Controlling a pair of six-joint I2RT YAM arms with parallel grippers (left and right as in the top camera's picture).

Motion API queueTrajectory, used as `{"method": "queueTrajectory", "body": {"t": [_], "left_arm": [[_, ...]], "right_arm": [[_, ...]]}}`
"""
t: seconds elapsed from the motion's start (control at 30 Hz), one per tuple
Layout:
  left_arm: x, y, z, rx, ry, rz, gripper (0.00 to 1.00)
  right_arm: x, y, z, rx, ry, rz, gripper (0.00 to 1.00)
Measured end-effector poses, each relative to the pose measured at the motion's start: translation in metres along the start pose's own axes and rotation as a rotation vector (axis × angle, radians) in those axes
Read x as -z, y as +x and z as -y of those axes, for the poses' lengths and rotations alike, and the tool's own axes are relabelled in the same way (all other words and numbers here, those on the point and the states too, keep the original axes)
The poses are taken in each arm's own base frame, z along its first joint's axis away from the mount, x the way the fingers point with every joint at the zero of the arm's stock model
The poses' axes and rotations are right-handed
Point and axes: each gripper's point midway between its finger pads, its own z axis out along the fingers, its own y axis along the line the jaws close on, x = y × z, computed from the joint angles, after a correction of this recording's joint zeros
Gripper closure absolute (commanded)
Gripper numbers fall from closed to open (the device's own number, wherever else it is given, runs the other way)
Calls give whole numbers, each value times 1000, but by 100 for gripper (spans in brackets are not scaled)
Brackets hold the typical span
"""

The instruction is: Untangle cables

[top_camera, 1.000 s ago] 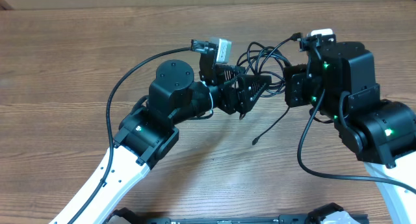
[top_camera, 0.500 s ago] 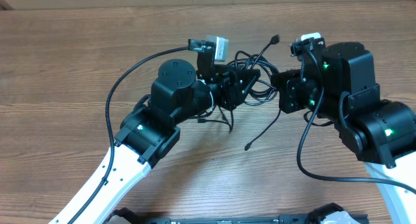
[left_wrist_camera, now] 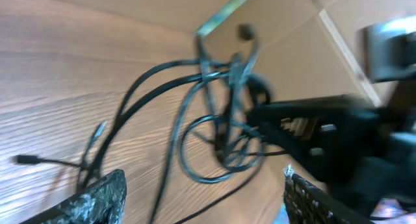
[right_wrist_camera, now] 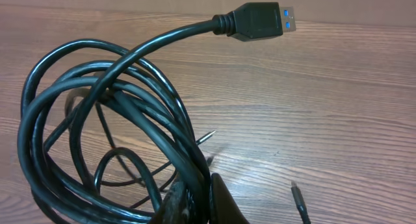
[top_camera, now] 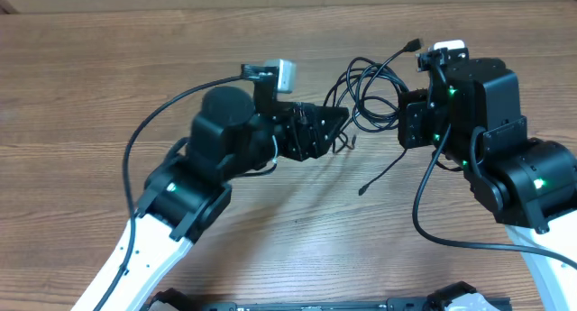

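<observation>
The cables [top_camera: 368,93] are a knot of thin black loops between the two arms, lifted at one side. My right gripper [top_camera: 398,114] is shut on several strands of it. In the right wrist view the strands run between the fingers [right_wrist_camera: 221,201], and the coil [right_wrist_camera: 78,126] fans out to the left with a USB plug [right_wrist_camera: 260,21] on top. My left gripper [top_camera: 341,131] stands open just left of the bundle, holding nothing. In the left wrist view its fingertips [left_wrist_camera: 97,198] frame the blurred cables [left_wrist_camera: 221,126] ahead of them.
A loose cable end with a small plug [top_camera: 363,190] hangs above the wooden table [top_camera: 90,95] below the bundle. A thin plug tip [right_wrist_camera: 299,201] hangs above the table to the right of my right fingers. Each arm's own thick black wire loops beside it.
My left gripper has closed a little and drawn back to the left, away from the bundle. My right gripper shifted left, then back right, still gripping the cables. The loose end swung slightly.
</observation>
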Motion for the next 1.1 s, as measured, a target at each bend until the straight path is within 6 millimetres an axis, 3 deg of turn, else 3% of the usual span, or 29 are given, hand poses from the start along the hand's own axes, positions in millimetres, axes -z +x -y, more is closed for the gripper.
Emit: {"method": "queueTrajectory", "body": {"t": [0.3,0.5,0.63,0.77,0.93,1.1], "left_arm": [[3,-7,17,154,62,27,27],[-17,3,20,162,79,-10,42],[-22,2,18,162,80,-6,43],[-23,-1,16,167,64,12,61],[-23,-2,14,174,57,20,66],[-23,-2,14,178,54,23,96]], "right_arm": [[1,3,-15,0,-89,-18,96],[3,5,-31,0,-181,-31,96],[4,6,-34,0,-201,-36,96],[4,8,-36,0,-209,-45,96],[5,8,-38,0,-226,-48,96],[6,10,-45,0,-264,-57,96]]}}
